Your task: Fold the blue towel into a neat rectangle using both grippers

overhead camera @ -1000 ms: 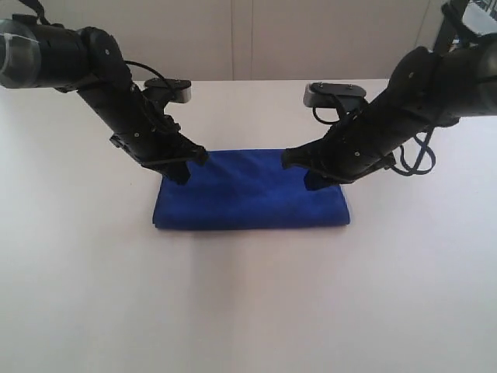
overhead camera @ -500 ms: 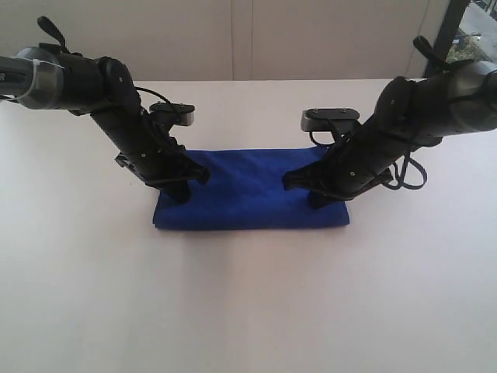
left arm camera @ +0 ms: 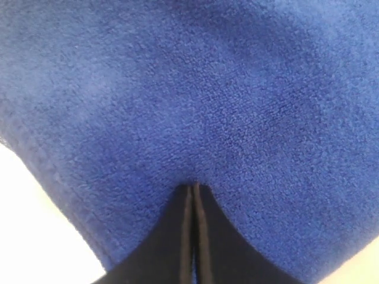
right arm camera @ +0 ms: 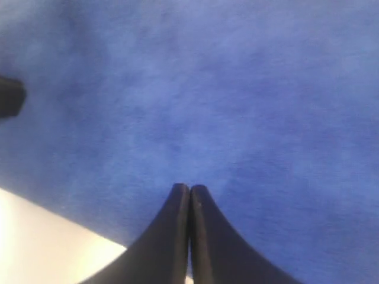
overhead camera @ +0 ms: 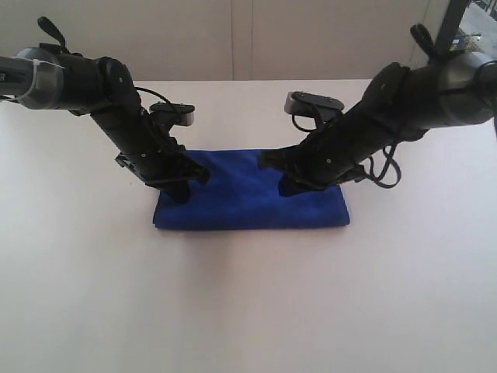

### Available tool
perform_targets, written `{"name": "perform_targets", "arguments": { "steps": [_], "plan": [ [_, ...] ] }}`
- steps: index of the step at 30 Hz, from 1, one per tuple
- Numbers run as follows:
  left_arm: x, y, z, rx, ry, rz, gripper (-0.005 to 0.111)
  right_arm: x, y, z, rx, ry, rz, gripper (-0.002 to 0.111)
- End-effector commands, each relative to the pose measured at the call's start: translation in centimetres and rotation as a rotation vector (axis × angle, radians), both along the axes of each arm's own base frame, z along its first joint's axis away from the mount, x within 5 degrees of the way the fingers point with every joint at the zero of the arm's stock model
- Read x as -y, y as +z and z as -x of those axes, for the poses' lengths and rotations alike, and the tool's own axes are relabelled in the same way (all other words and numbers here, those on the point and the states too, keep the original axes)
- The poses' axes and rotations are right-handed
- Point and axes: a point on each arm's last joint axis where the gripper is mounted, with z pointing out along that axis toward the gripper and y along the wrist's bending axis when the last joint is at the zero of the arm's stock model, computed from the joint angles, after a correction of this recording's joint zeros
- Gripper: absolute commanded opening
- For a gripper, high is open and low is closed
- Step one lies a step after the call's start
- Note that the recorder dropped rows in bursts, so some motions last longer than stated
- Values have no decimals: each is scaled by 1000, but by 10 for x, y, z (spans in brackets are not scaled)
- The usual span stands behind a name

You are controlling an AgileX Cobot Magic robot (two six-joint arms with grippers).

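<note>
The blue towel [overhead camera: 248,200] lies folded into a flat rectangle on the white table [overhead camera: 248,311]. My left gripper [overhead camera: 180,193] stands on its left part, shut, with the tips pressing a small dimple into the cloth. In the left wrist view the left gripper [left arm camera: 193,187] has its jaws together on the blue towel [left arm camera: 195,89], with nothing between them. My right gripper [overhead camera: 291,186] is over the towel's right half, also shut. In the right wrist view the right gripper [right arm camera: 189,188] has closed tips at the blue towel [right arm camera: 225,89]; whether they touch it I cannot tell.
The table edge meets a pale wall [overhead camera: 248,39] at the back. The table's white surface shows beside the towel's hem [left arm camera: 35,225] in the left wrist view. A dark tip [right arm camera: 9,97] shows at the edge of the right wrist view.
My right arm has slid leftward over the towel, from its right end toward the middle. The left arm dropped a little at first and has since stayed put.
</note>
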Motion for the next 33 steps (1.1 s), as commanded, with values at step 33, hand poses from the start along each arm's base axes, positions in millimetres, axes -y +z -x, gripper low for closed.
{"name": "perform_targets", "arguments": {
  "steps": [33],
  "plan": [
    [0, -2, 1, -21, 1, 2, 0, -40, -40, -6, -83, 81, -109, 0]
  ]
}}
